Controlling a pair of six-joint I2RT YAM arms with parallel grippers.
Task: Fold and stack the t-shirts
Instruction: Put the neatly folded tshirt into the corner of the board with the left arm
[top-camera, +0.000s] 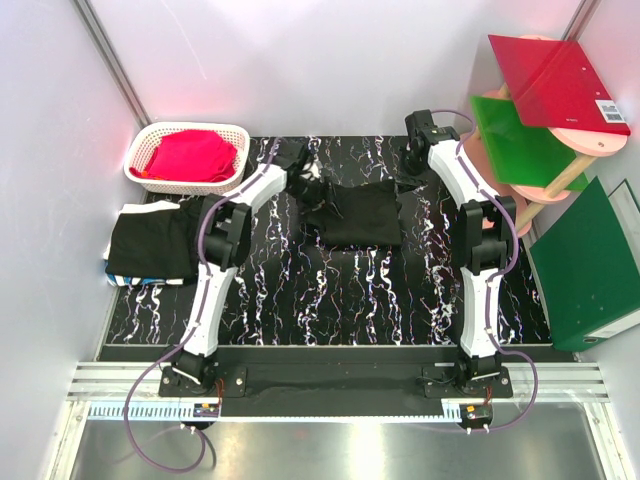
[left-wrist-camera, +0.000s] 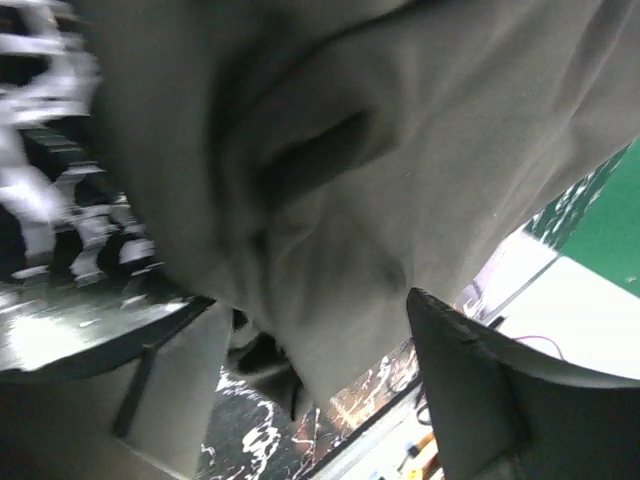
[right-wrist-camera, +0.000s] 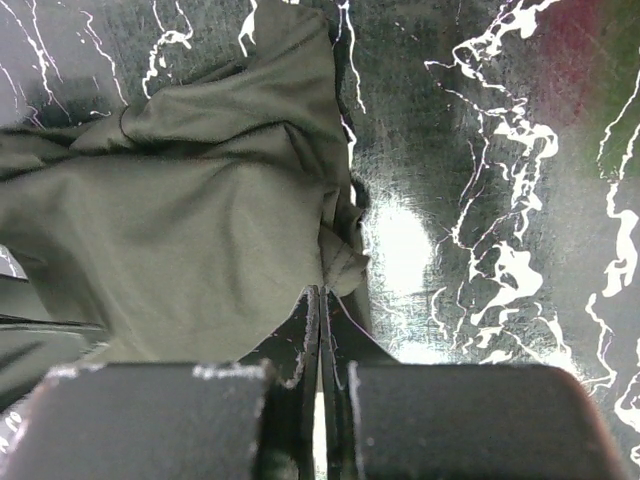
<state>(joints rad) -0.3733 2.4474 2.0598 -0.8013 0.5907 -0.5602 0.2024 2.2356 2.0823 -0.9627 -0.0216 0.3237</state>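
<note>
The t-shirt (top-camera: 352, 215) is pinched at its hem by the right gripper (right-wrist-camera: 320, 298); the left gripper (left-wrist-camera: 310, 335) is spread around cloth. Both corners are best lifted evenly.

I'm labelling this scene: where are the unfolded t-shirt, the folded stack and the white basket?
unfolded t-shirt (top-camera: 355, 218), top external view, middle of its fabric.
folded stack (top-camera: 150, 240), top external view, top black layer.
white basket (top-camera: 140, 155), top external view, its left wall.
</note>
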